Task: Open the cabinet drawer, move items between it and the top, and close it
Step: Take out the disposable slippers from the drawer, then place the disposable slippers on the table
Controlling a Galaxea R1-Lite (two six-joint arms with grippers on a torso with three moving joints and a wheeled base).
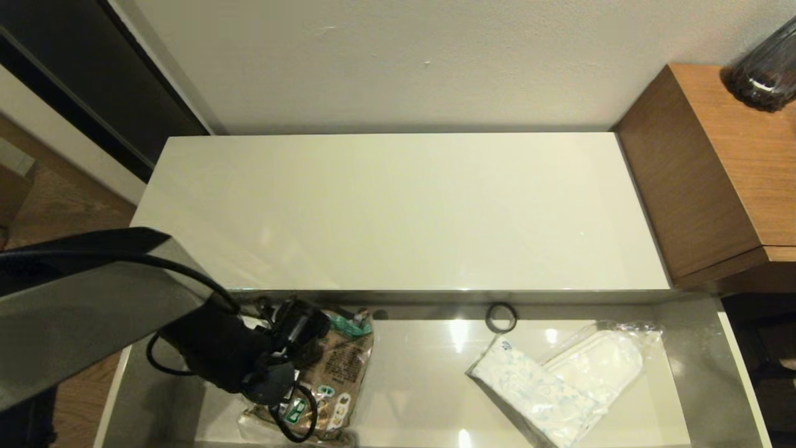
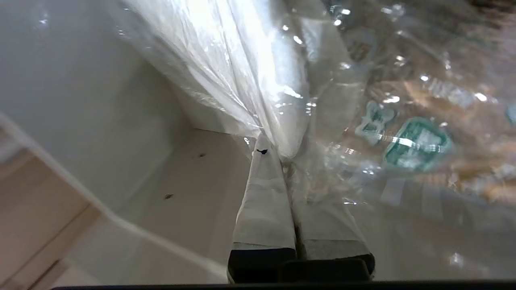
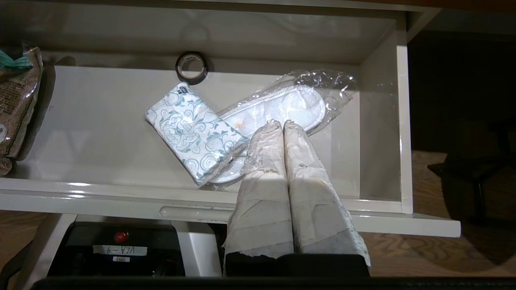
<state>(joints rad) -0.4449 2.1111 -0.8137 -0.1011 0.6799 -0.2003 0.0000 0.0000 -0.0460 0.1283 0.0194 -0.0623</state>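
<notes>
The cabinet drawer [image 1: 696, 336] stands pulled open below the cream top [image 1: 398, 211], which is bare. The tissue pack [image 1: 535, 392] lies at the drawer's right, partly on the slippers [image 1: 606, 361] in clear plastic. My left gripper [image 2: 278, 155] is low in the drawer's left end, shut on a clear plastic bag beside the brown printed packet [image 1: 339, 367]. In the right wrist view my right gripper [image 3: 282, 125] is shut and holds nothing; it hovers before the drawer's front, above the slippers [image 3: 298, 104] and beside the tissue pack [image 3: 193, 137]. It is out of the head view.
A small dark ring [image 1: 500, 317] lies against the drawer's back wall near the middle. A brown wood-grain desk [image 1: 715, 174] stands to the right of the top, with a dark glass vessel [image 1: 765, 68] on it. The wall runs behind the top.
</notes>
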